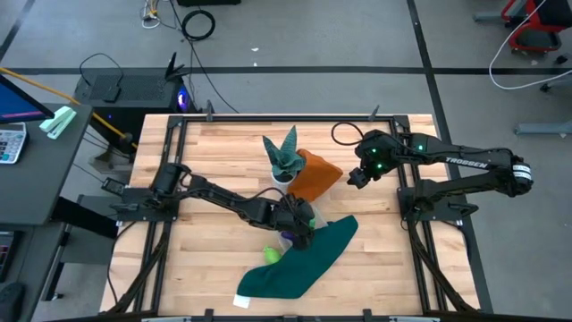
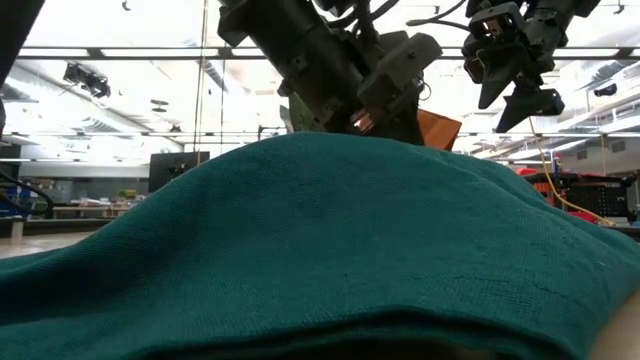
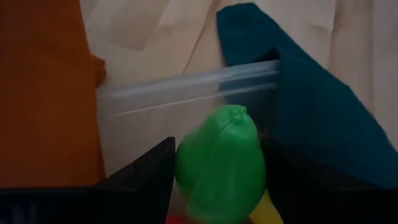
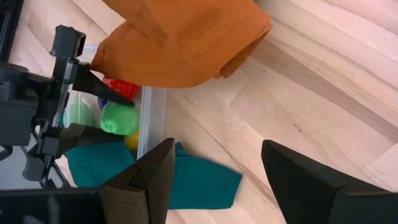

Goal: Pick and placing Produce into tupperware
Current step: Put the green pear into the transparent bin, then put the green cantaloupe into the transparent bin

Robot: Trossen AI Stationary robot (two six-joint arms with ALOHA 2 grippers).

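My left gripper (image 1: 302, 228) is over the clear tupperware (image 3: 186, 87), shut on a green toy produce piece (image 3: 221, 165). Below that piece, a yellow piece (image 3: 267, 208) and a red piece (image 4: 124, 87) lie in the box (image 4: 152, 118). Another green piece (image 1: 271, 256) lies on the wood beside the teal cloth (image 1: 299, 264). My right gripper (image 1: 356, 177) hangs open in the air to the right of the orange cloth (image 1: 317, 174), over bare wood (image 4: 217, 149). In the low view the teal cloth (image 2: 320, 250) hides the box and the produce. My left gripper pinches the green piece by its two opposite sides (image 3: 183, 168) between its two fingers (image 3: 146, 171). The fingers slant down from the table's left. The piece is lifted clear and hangs over the open box, above the yellow and red pieces.
A spiky green plant in a white pot (image 1: 284, 159) stands just beyond the box, against the orange cloth. The teal cloth runs from the box toward the table's near edge. Bare wood lies to the right (image 1: 375, 241) and to the left (image 1: 206, 241).
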